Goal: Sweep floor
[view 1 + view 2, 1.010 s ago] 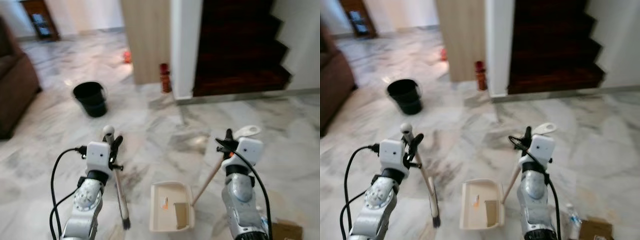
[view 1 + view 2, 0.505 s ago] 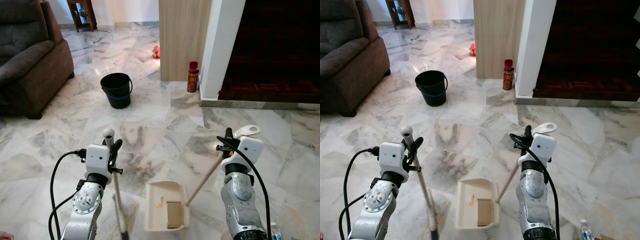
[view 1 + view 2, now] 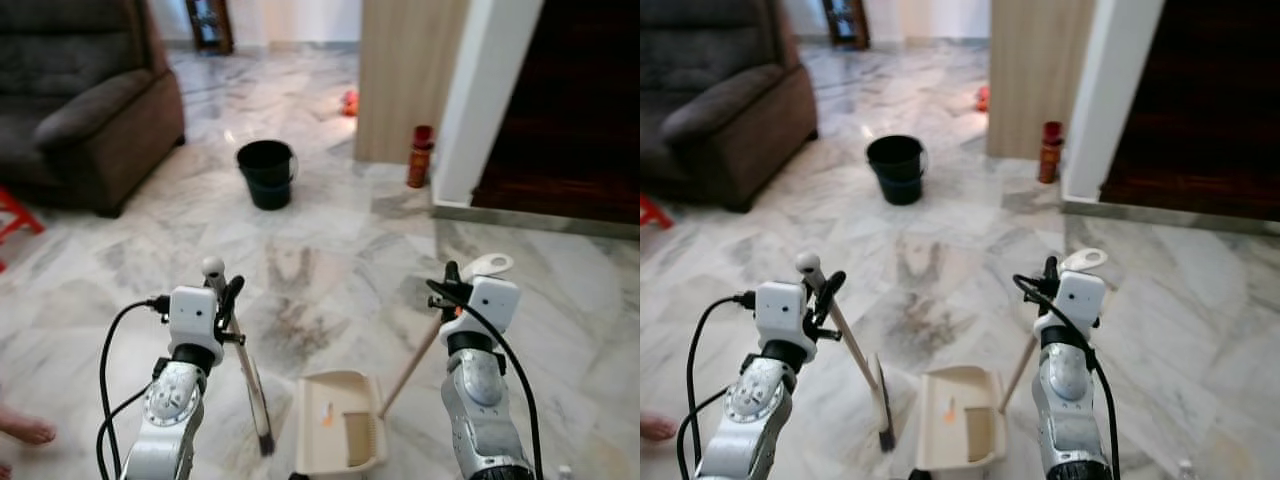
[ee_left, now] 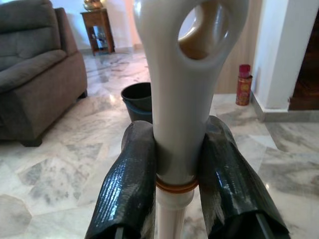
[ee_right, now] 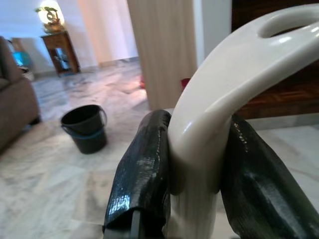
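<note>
A slim cream-handled broom (image 3: 245, 370) and a cream plastic dustpan (image 3: 338, 436) are held over the grey-veined white marble floor (image 3: 320, 260)

The broom's handle is clenched in the left gripper (image 4: 174, 184), its dark bristle end set on the floor just beside the dustpan's left edge. The dustpan's long wooden handle (image 3: 412, 362) with its cream grip is clenched in the right gripper (image 5: 197, 184). Well beyond stand a black plastic bucket (image 3: 266, 173), a red cylindrical canister (image 3: 421, 156) and a brown fabric sofa (image 3: 85, 110)
</note>
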{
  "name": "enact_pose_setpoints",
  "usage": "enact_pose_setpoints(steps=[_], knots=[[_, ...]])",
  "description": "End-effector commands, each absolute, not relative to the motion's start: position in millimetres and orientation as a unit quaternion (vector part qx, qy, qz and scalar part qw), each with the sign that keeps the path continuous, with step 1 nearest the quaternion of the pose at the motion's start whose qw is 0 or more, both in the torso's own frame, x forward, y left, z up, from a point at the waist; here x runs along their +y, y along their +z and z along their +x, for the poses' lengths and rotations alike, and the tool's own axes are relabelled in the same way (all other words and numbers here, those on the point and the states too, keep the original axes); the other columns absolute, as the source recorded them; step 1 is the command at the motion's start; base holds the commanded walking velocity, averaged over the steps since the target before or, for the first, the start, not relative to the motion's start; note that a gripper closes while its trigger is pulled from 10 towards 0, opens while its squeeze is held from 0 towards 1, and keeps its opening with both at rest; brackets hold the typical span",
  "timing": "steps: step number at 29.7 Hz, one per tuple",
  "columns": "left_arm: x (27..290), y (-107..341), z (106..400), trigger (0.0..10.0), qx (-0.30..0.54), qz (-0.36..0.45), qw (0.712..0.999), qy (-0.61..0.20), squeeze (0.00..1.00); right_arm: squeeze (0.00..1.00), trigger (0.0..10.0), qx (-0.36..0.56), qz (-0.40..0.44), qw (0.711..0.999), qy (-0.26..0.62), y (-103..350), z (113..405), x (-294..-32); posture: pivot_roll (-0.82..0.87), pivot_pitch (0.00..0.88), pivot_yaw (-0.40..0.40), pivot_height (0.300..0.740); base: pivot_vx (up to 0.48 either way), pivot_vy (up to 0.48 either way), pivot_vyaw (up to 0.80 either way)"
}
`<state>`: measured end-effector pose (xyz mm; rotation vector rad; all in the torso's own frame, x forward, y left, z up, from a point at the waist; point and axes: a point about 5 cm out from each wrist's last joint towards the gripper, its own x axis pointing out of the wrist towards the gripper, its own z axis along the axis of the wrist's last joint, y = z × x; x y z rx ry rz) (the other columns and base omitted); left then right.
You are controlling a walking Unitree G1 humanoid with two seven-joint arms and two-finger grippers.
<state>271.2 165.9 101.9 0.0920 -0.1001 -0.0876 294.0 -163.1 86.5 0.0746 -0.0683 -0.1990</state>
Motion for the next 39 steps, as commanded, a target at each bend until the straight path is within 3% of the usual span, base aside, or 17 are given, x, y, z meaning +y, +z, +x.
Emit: enact_pose_setpoints(steps=[1, 7, 39], knots=[[169.0, 111.4, 273.0, 10.0, -0.066, 0.056, 0.995, -0.040, 0.00, 0.00, 10.0, -0.051, 0.041, 0.993, -0.093, 95.5, 298.3, -160.1, 0.10, 0.036, 0.041, 0.740, 0.000, 0.000, 0.00], [168.7, 111.8, 273.2, 10.0, -0.066, 0.056, 0.995, -0.041, 0.00, 0.00, 10.0, -0.047, 0.043, 0.994, -0.092, 94.6, 298.4, -159.7, 0.10, 0.039, 0.041, 0.740, 0.000, 0.000, 0.00], [167.9, 111.6, 273.5, 10.0, -0.065, 0.056, 0.995, -0.041, 0.00, 0.00, 10.0, -0.048, 0.059, 0.995, -0.065, 95.5, 300.2, -153.2, 0.11, 0.022, 0.040, 0.740, 0.293, 0.000, 0.07]])
